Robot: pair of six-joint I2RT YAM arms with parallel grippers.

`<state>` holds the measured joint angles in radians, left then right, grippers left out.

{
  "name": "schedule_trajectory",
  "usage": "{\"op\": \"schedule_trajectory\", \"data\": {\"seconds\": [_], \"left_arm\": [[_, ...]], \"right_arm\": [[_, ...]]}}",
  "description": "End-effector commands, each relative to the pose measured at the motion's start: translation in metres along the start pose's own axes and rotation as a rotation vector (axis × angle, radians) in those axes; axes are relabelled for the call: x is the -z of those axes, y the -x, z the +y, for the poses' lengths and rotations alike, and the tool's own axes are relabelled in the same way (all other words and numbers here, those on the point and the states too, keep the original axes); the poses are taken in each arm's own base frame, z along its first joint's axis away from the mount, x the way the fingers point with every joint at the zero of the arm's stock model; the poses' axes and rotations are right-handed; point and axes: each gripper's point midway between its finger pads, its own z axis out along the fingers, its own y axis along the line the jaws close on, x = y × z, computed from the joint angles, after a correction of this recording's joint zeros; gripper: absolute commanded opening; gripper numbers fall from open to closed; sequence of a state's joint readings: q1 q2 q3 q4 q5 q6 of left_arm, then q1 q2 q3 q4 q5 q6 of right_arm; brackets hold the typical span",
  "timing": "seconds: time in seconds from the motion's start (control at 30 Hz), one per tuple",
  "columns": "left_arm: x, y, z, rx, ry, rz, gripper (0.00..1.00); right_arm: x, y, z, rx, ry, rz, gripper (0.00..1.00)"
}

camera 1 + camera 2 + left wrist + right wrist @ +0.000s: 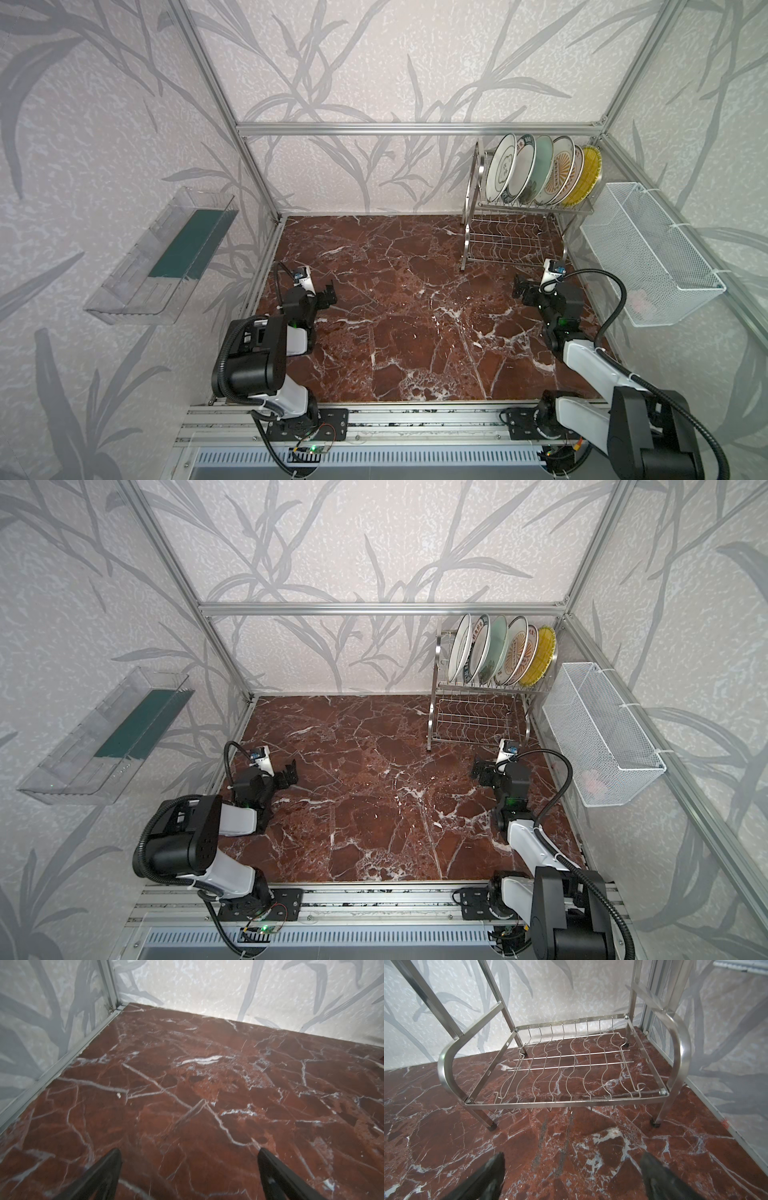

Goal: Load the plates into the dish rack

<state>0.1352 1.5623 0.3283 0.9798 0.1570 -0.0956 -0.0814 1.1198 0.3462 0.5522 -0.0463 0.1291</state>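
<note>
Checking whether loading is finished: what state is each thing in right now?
plates: all six standing on edge in the rack's top tier.
dish rack: upright, top tier loaded, lower tier empty.
left gripper: open, holding nothing.
right gripper: open, holding nothing, facing the rack.
mesh basket: hung on the wall, something pink inside.
clear tray: wall-mounted, dark green strip inside.

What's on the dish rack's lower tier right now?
Nothing: the dish rack's lower tier is bare wire. Six plates stand on the upper tier, overlapping, faces partly covered.
</note>
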Motion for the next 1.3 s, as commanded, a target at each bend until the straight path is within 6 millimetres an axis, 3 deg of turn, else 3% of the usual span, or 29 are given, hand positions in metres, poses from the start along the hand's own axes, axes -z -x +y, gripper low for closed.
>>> {"op": "schedule_trajectory", "data": {"seconds": [0.0,0.3,0.5,0.67,0.97,1.1,1.17,1.27], "left_arm": [[-0.004,0.011,-0.007,-0.040,-0.040,-0.015,0.99],[-0.001,0.014,0.001,-0.022,0.011,-0.053,0.99],[-0.001,0.013,0.002,-0.023,0.012,-0.050,0.99],[-0.002,0.013,0.002,-0.025,0.012,-0.046,0.99],[-0.002,0.013,0.001,-0.026,0.011,-0.047,0.99],[-0.002,0.014,0.001,-0.026,0.010,-0.048,0.99],[-0.002,0.013,0.001,-0.027,0.011,-0.046,0.99],[-0.002,0.013,0.001,-0.026,0.012,-0.046,0.99]], "right_arm": [[0.001,0.002,0.001,0.018,0.011,-0.032,0.99],[-0.002,-0.006,0.003,0.029,0.030,-0.050,0.99],[-0.016,-0.010,0.009,0.028,0.082,-0.106,0.99],[-0.032,-0.026,0.015,0.038,0.129,-0.080,0.99],[-0.030,-0.029,0.026,0.087,0.164,-0.086,0.99],[-0.034,-0.045,0.033,0.134,0.165,-0.068,0.99],[-0.037,-0.041,0.035,0.128,0.182,-0.104,0.99],[-0.055,-0.047,0.042,0.182,0.151,0.038,0.99]]}}
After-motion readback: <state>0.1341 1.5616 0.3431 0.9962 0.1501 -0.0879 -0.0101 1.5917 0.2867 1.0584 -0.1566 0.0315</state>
